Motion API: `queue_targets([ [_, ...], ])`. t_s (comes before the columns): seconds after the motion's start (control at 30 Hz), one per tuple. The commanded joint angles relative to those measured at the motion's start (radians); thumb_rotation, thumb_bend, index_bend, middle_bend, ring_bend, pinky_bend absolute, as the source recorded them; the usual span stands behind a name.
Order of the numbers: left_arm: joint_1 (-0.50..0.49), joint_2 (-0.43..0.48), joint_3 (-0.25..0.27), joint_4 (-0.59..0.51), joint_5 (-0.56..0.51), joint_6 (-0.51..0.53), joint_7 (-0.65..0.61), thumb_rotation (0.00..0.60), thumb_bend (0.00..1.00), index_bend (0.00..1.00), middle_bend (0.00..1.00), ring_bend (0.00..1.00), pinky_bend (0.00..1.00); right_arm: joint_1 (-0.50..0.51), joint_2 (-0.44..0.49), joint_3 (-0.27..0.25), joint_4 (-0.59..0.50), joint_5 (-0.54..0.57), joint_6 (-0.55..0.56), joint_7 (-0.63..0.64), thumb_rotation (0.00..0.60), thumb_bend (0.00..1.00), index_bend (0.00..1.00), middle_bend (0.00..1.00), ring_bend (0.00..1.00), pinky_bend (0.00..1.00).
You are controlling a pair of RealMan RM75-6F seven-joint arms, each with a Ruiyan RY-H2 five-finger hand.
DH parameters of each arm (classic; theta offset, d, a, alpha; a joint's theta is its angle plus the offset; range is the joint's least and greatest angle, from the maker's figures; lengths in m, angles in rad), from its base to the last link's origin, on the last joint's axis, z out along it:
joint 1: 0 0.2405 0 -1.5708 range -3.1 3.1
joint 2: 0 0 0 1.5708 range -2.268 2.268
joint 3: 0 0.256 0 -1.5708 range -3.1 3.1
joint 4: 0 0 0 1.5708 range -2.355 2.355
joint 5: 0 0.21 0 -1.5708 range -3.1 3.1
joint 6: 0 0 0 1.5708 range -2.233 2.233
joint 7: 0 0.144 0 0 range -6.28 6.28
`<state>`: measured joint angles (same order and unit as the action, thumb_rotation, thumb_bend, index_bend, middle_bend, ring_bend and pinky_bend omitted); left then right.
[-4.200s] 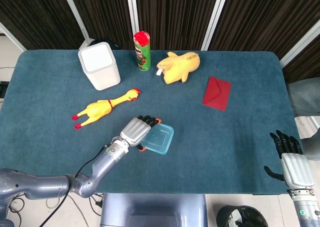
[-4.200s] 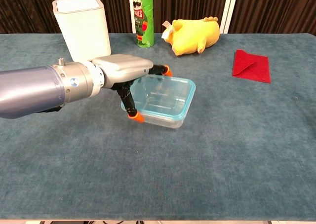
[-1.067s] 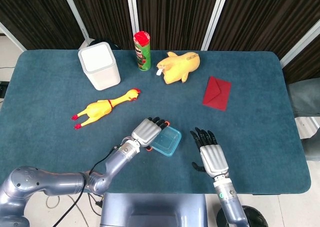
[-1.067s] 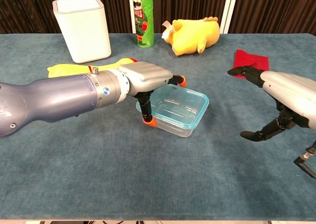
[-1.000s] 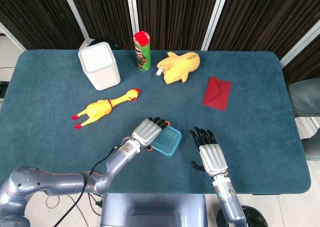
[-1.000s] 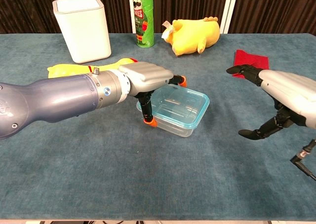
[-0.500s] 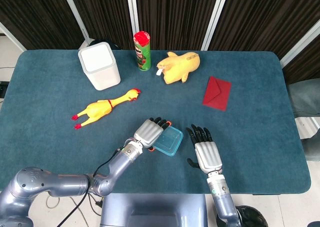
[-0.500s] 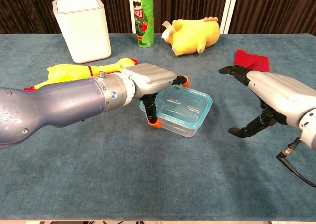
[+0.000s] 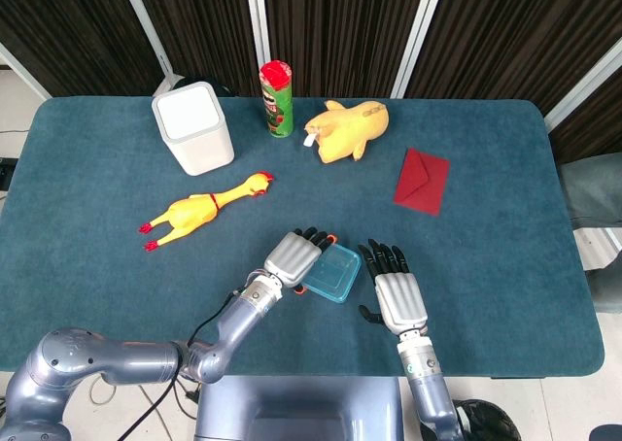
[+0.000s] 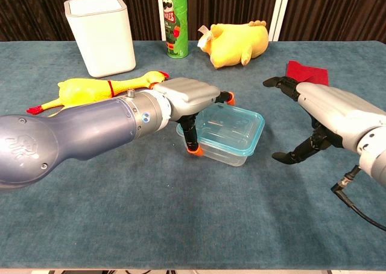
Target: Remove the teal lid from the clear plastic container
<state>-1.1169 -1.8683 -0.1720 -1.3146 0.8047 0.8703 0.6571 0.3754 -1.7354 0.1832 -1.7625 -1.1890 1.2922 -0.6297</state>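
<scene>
My left hand (image 10: 187, 99) grips clear plastic container (image 10: 226, 142) at its left side, near table (image 9: 97, 266) front, to brace it. Teal lid (image 10: 232, 127) not yet off. My right hand (image 10: 325, 114) waits beside, fingers spread, holding nothing, ready for lid edge.

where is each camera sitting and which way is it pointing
Head view: high above the near table edge, looking steeply down on the whole table; both forearms, left hand and right hand show.
Chest view: low at the near edge, looking obliquely down across the table toward the curtain; left forearm and both hands fill the foreground.
Both show: the container with its teal lid between the hands, rubber chicken, white bin, chip can, red envelope.
</scene>
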Motion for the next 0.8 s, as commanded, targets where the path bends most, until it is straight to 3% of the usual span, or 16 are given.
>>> queue_targets([
  [0.03,0.0,-0.005,-0.006,0.003,0.0,0.004,-0.001,0.6,0.15,0.17,0.2,0.17,0.3,0.003,-0.001,-0.002,-0.002,0.003,0.002,-0.002,0.6,0.27,0.0,0.0,0.0,0.0],
  [0.8,0.005,-0.015,-0.025,0.02,0.018,-0.003,-0.02,0.6,0.15,0.17,0.19,0.16,0.3,0.033,-0.033,0.004,0.024,0.06,0.009,-0.013,0.6,0.27,0.0,0.0,0.0,0.0],
])
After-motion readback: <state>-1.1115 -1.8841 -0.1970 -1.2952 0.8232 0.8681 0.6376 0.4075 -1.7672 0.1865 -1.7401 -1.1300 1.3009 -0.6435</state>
